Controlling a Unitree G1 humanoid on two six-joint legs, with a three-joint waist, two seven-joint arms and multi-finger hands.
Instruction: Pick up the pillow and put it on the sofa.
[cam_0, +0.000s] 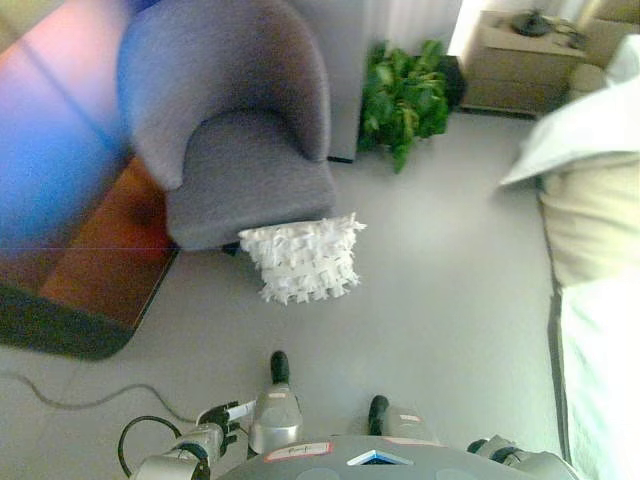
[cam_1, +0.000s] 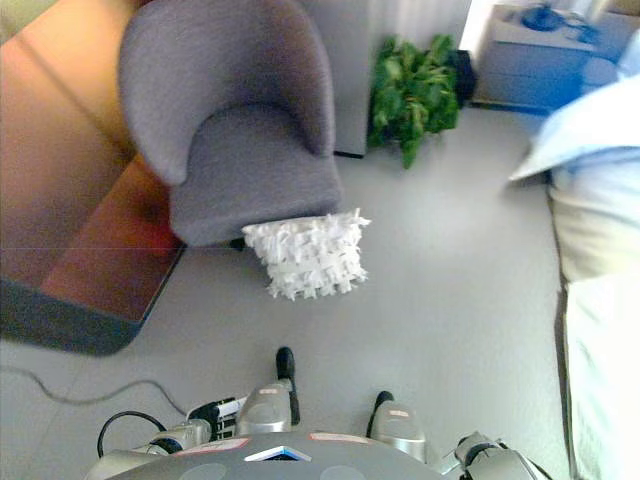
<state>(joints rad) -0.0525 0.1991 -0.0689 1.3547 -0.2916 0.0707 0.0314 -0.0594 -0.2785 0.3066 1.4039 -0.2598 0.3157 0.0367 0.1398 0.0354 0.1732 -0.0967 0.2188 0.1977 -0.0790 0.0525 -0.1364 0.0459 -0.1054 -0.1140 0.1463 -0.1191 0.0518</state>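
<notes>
We see the pillow (cam_0: 302, 258) lying on the grey floor (cam_0: 450, 300), its upper edge touching or just under the front lip of the grey armchair (cam_0: 235, 130) — the sofa the task means, by our reading. It is white, square and covered in rows of ruffled tufts, and it looks plump and slack, so we judge it light, soft and easy to squash, with nothing fragile about it. The tufted cover should give good friction, though a pinch on the tufts alone may only tug at the fabric. We would take it by its two side edges, one robot hand on each, pressing inward so the filling bunches — or scoop under the near edge, which lies free on the floor. The left robot hand (cam_0: 222, 417) shows low at the bottom edge, well apart from the pillow, holding nothing; its fingers seem loosely relaxed, though it is too small to be sure. The right robot hand (cam_0: 492, 449) barely peeks in at the lower right, and we cannot tell its state.
</notes>
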